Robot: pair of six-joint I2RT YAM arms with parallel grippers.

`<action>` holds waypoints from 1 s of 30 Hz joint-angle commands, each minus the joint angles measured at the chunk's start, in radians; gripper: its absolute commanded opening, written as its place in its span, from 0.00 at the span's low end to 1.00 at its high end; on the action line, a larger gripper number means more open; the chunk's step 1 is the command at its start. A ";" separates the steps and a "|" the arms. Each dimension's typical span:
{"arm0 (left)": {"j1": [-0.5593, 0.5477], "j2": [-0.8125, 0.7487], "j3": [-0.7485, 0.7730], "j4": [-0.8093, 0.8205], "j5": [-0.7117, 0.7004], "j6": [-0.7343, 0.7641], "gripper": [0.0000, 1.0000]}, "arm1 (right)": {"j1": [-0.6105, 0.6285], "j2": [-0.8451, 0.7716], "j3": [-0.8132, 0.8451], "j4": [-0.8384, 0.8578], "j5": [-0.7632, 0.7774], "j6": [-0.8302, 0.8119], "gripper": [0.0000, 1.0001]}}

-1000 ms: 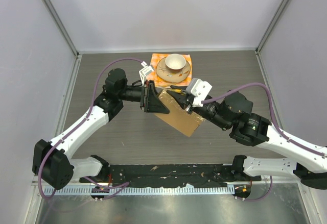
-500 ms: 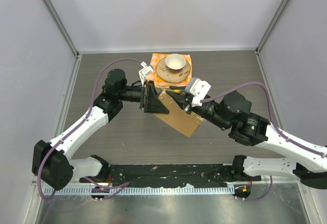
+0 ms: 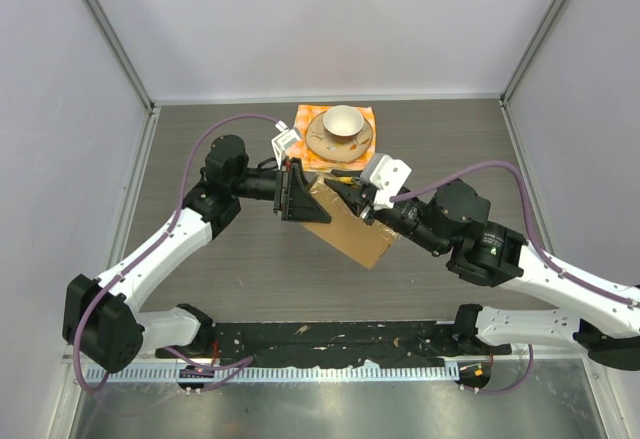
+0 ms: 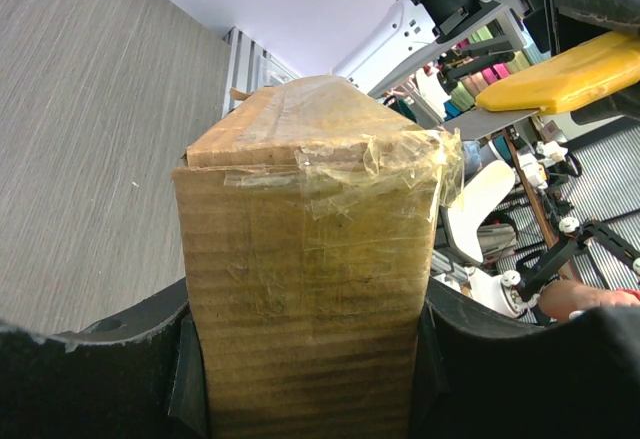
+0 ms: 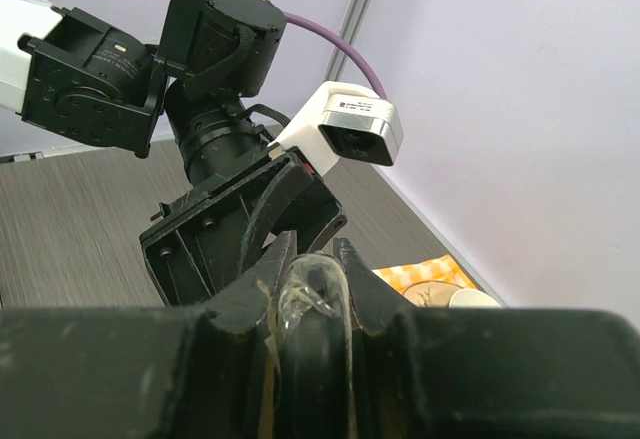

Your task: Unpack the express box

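— Where's the box?
— Just in front of the saucer, one end clamped in the left gripper.
— And the right gripper?
— Nearly closed, gripping a yellow-handled cutter at the box's far edge.

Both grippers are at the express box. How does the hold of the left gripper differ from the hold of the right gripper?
Opening: the left gripper has its fingers wide apart, the right gripper nearly together. Held: the left gripper clamps one end of the express box across its cardboard; the right gripper grips a yellow-handled cutter. Shared: both work at the box's end nearest the saucer.
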 commanded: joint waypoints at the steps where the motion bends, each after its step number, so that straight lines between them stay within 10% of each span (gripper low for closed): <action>1: -0.006 -0.033 0.008 0.056 0.013 -0.020 0.00 | 0.002 0.008 -0.004 0.013 0.046 -0.024 0.01; 30: -0.005 -0.061 0.019 0.128 0.022 -0.097 0.00 | 0.003 0.008 -0.068 -0.274 0.140 0.063 0.01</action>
